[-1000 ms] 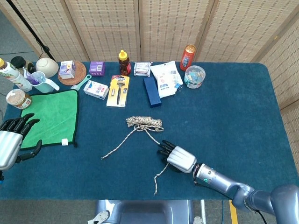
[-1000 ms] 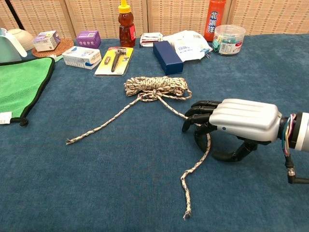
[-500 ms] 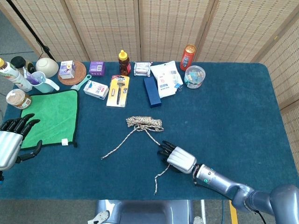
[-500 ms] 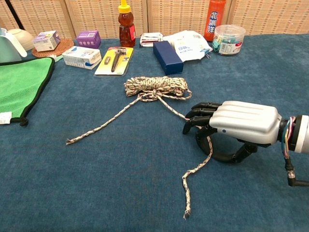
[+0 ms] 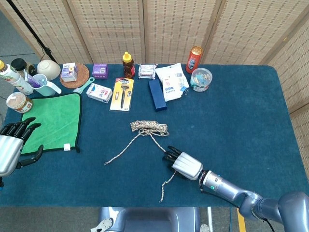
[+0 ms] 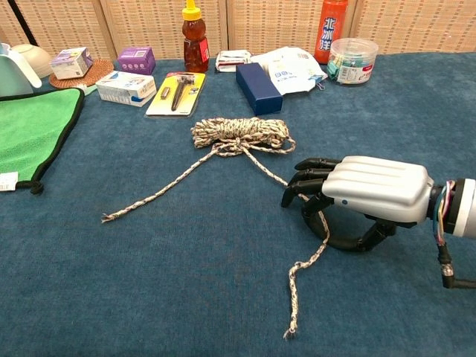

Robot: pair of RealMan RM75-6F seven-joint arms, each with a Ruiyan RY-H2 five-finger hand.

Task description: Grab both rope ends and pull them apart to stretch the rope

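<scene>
rope [image 6: 239,135] strand under right hand [image 6: 362,195], fingers [image 6: 305,181] curled around it: pinch firmly before drawing toward 4 o'clock; left hand [image 5: 10,146] at 9 o'clock, spread wide, empty.

The right hand [image 6: 364,197] covers the stretch of rope [image 6: 239,136] passing under its palm, so contact there cannot be judged. The left hand [image 5: 10,147] is cut by the head view's edge.
</scene>
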